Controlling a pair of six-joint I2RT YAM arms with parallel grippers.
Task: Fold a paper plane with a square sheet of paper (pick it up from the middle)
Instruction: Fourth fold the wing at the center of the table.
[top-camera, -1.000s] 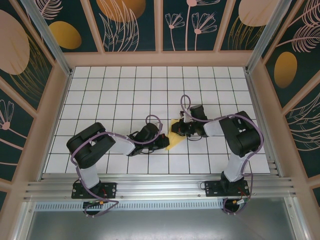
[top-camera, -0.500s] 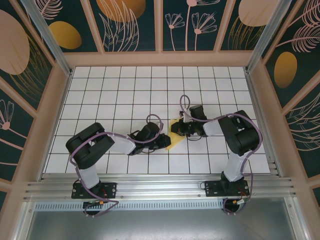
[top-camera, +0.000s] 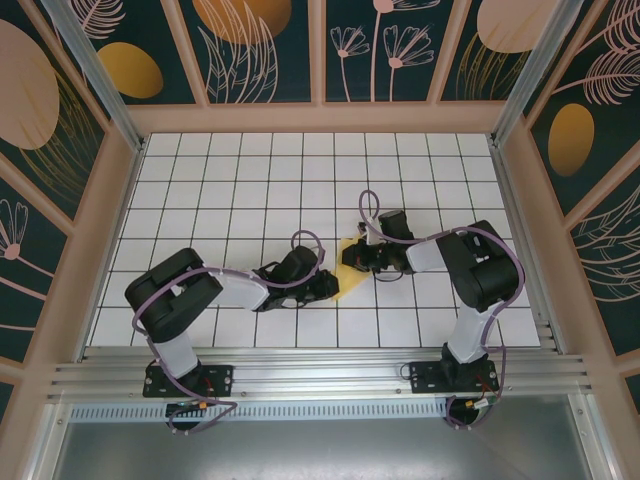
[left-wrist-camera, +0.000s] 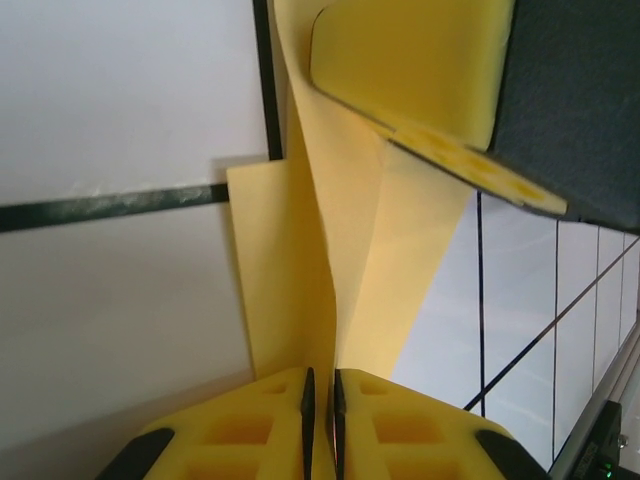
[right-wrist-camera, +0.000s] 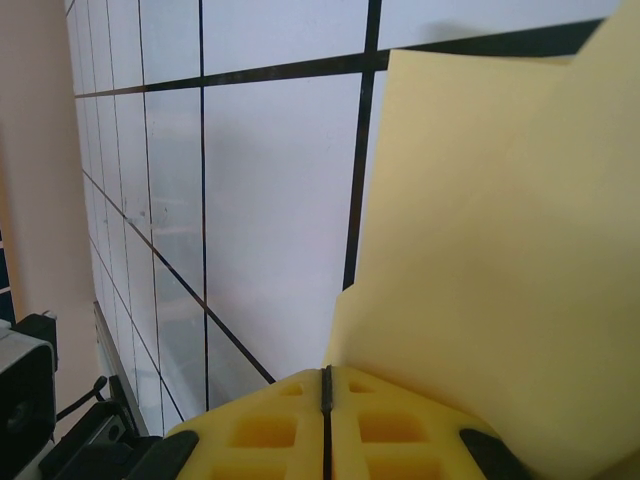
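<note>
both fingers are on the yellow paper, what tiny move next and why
Probably slide the left fingers along the raised ridge toward the right fingers to sharpen the crease: the right set seems to pinch the yellow paper, the left is part open around it, and the fold between them looks soft and curved.

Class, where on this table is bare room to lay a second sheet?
Bare: far rows of the white grid table by the back wall. Crowded: near middle, where left gripper is part open around and right gripper seems to pinch the thin yellow paper sheet.

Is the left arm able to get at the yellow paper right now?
Yes, it looks so: the left claw is part open around a raised fold of the yellow paper, the right claw seems to pinch its far end, and nothing sits between them.
</note>
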